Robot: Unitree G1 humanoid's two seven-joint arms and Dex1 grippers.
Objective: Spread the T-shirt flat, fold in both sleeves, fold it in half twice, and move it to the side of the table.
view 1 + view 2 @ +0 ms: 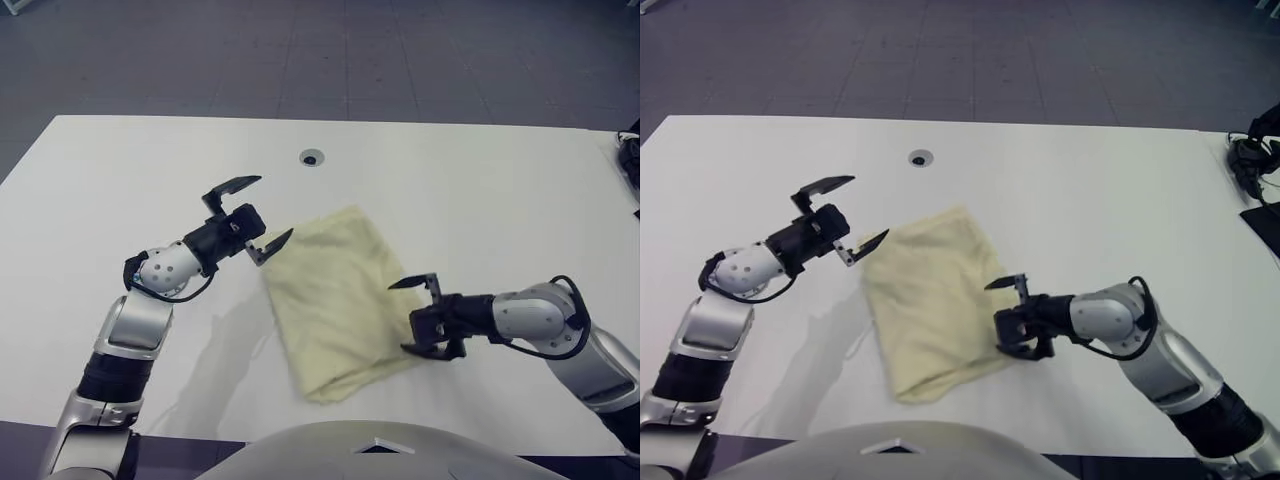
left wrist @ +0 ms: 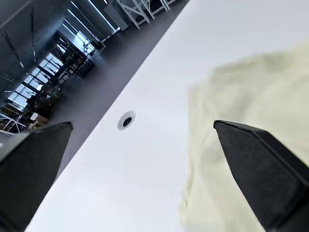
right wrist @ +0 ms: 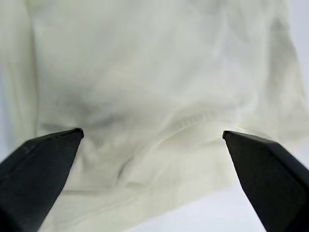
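Observation:
A pale yellow T-shirt (image 1: pixel 330 295) lies folded into a compact rectangle on the white table (image 1: pixel 480 190), near the middle front. My left gripper (image 1: pixel 262 212) hovers open at the shirt's far left corner, holding nothing; its lower fingertip (image 1: pixel 283 238) is just above the cloth edge. My right gripper (image 1: pixel 410 315) stands open at the shirt's right edge, one finger above and one low by the fabric. The right wrist view looks at the folded T-shirt (image 3: pixel 154 96) between the open fingers (image 3: pixel 43 164). The left wrist view has the T-shirt (image 2: pixel 251 96) beside bare table.
A small round cable hole (image 1: pixel 312 157) sits in the table behind the shirt. Dark cables and gear (image 1: pixel 1255 150) lie at the table's far right edge. Bare tabletop stretches to the left and the right of the shirt.

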